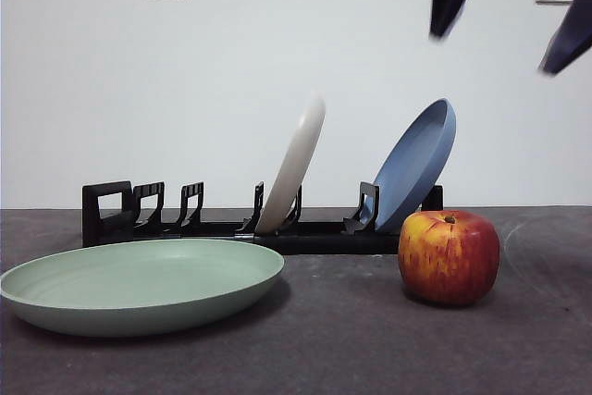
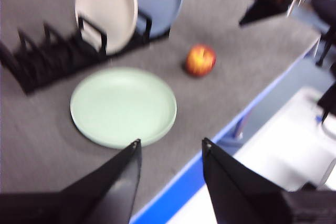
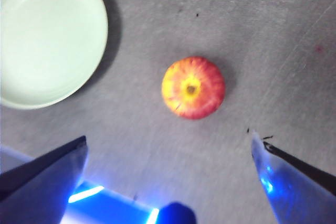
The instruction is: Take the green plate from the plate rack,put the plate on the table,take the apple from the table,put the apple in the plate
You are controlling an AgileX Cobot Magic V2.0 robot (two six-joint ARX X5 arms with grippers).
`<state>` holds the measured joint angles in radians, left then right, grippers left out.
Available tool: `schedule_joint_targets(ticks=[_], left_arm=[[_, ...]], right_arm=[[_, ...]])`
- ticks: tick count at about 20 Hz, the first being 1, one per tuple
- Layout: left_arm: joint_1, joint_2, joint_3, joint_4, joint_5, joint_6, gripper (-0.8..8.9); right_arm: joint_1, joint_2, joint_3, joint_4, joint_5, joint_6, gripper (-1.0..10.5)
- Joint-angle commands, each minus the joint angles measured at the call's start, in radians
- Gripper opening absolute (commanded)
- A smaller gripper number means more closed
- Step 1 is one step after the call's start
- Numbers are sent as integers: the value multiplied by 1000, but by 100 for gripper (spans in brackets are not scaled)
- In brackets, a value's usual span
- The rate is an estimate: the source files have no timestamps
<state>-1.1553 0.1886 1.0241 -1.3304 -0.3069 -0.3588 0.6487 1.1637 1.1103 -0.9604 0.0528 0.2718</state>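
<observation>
The green plate (image 1: 139,284) is already out of the plate rack (image 1: 120,215) and lies flat on the surface (image 1: 370,349), so the first half is done. What remains is the apple (image 3: 192,87): not yet gripped, it sits upright directly below my right tool (image 3: 168,148), whose jaws are spread wide and empty well above it. The apple is red streaked with yellow, its dark stem up, apart from the plate. My left tool (image 2: 170,148) hangs high beyond the plate, jaws parted, holding nothing.
</observation>
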Motion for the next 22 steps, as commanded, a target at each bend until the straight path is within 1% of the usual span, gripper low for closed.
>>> schedule_joint_targets(ticks=[1, 4, 6, 9, 12, 15, 19, 20, 22], left_arm=[[-61, -13, -62, 3, -35, -101, 193], [-117, -12, -79, 5, -75, -150, 193], [-146, -12, -78, 12, -98, -163, 193], [-181, -12, -77, 10, -143, -177, 193], [-211, -12, -72, 11, -164, -190, 193], [-233, -12, -72, 11, -184, -195, 193], [-242, -12, -72, 11, -192, -200, 193], [-243, -12, -72, 11, -192, -200, 193], [-243, -12, -72, 11, -192, -210, 193]], right_arm=[[3, 48, -33, 55, 30, 13, 597], [3, 120, -43, 109, 42, 3, 597], [3, 176, -43, 146, 48, -13, 597], [-1, 253, -43, 202, 68, -15, 597], [-2, 344, -43, 257, 71, -14, 597], [-10, 424, -43, 271, 71, -15, 597], [-15, 478, -43, 271, 71, -18, 585], [-15, 483, -43, 270, 71, -13, 493], [-15, 483, -43, 250, 86, -10, 165]])
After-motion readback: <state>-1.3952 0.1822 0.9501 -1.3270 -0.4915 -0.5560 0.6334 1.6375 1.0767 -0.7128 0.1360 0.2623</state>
